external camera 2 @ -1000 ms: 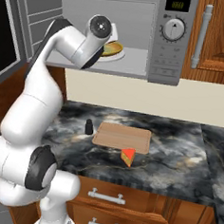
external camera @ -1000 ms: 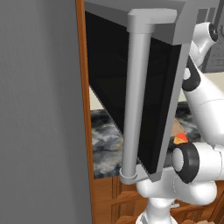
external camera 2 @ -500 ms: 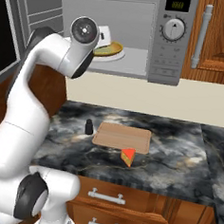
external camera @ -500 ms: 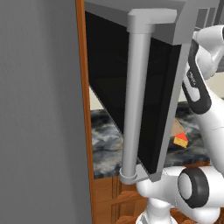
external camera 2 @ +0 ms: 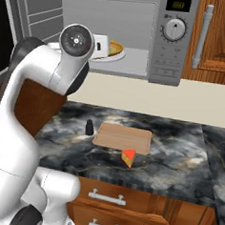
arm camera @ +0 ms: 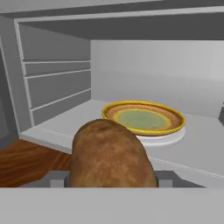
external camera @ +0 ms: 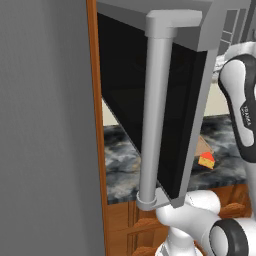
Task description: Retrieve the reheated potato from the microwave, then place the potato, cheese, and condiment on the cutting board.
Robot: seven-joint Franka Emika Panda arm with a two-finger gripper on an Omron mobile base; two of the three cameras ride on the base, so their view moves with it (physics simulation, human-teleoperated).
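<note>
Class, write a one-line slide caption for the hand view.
Potato held in the pincer outside the open microwave, empty yellow-rimmed plate behind.

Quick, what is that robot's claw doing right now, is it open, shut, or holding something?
Gripper: closed on the potato, held just outside the open microwave, in front of the empty plate.

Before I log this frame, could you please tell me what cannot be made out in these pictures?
- Hand view: the end effector fingertips, hidden behind the potato, so contact is unconfirmed.
- Right base view: the potato, blocked by the robot's arm at the microwave opening.
- Left base view: most of the cutting board, covered by the open microwave door.
- Right base view: the bottle, too small for detail.
</note>
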